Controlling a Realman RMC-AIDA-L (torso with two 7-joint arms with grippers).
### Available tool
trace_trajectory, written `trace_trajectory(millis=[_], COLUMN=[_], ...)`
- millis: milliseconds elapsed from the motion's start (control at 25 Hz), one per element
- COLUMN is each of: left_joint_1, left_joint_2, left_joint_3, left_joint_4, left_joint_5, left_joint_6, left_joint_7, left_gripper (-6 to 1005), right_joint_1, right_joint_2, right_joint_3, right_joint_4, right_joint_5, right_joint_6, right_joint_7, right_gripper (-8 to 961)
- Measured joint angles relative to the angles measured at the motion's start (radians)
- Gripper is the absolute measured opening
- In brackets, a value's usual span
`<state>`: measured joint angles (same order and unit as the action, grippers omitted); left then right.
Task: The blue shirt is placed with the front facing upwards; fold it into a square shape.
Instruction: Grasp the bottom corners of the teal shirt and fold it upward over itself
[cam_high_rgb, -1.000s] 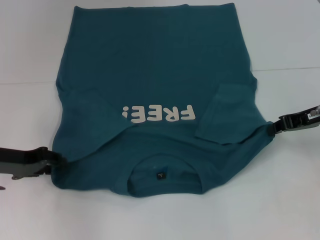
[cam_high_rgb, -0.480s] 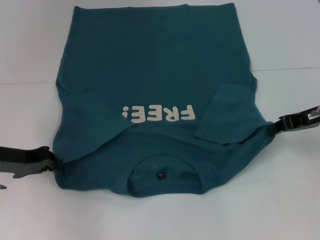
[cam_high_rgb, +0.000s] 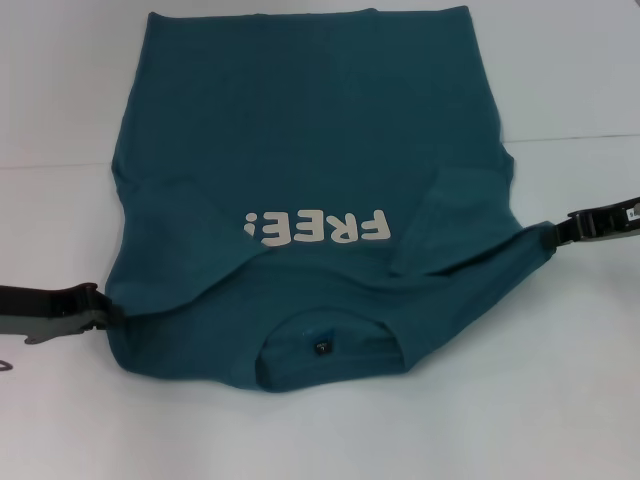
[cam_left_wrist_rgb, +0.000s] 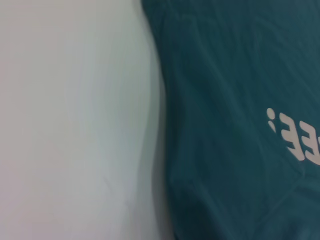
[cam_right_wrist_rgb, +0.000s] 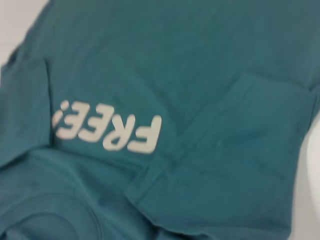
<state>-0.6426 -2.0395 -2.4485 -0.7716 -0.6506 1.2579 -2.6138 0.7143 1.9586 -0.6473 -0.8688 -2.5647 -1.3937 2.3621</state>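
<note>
From the head camera, one dark teal-blue short-sleeved cotton T-shirt (cam_high_rgb: 310, 190) lies front-up on a plain white tabletop (cam_high_rgb: 60, 110), its long axis running straight away from the robot, collar nearest and hem farthest. The bold white "FREE!" lettering (cam_high_rgb: 318, 227) reads upside down from here, and a small dark neck tag (cam_high_rgb: 321, 348) sits inside the collar. Both sleeves are folded in over the chest, the right-hand one lying as a slanted flap beside the lettering. Two grippers are in view, one per side. The left gripper (cam_high_rgb: 103, 313), black, meets the shirt's near left shoulder corner, with the folded sleeve's edge running from its tip toward the lettering. The right gripper (cam_high_rgb: 556, 229), also black, meets the near right shoulder corner, where the cloth is pulled out into a raised point. Both pairs of fingers are clamped on the cloth.

The left wrist camera shows the shirt's side edge against the bare white surface, with part of the white lettering on the cloth.

The right wrist camera shows lightly wrinkled teal cloth filling the frame, the full white word, the folded sleeve's hemmed edge and the ribbed collar curve.
</note>
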Motion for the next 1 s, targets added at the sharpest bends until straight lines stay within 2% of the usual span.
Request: trace_trajectory(millis=[160,360,760,1000], left_joint_1=[0.005,0.03,0.141,0.171], left_joint_2=[-0.008,-0.018,-0.021,-0.022], left_joint_3=[-0.001,-0.004,-0.008,-0.021], left_joint_4=[-0.01,-0.031,-0.073,-0.075], left_joint_5=[0.0,-0.017,-0.172,-0.217], left_joint_6=[0.007,0.005,0.041,0.081], left_joint_7=[0.032,0.065,0.186,0.258], left_gripper=[81,72,63,62], right_joint_1=[-0.018,-0.041,-0.133,-0.188], right_joint_2=[0.001,0.014,0.07,0.073], right_joint_3=[-0.003,-0.004,0.0,0.001], right_joint_4=[-0.023,-0.053,-0.165,-0.194], right_joint_5=[0.033,0.04,0.089,0.174], right_joint_6=[-0.012,-0.029,-0.057,-0.077], right_joint_7=[-0.009,-0.069,-0.206,-0.237], right_gripper=[42,42,42,41])
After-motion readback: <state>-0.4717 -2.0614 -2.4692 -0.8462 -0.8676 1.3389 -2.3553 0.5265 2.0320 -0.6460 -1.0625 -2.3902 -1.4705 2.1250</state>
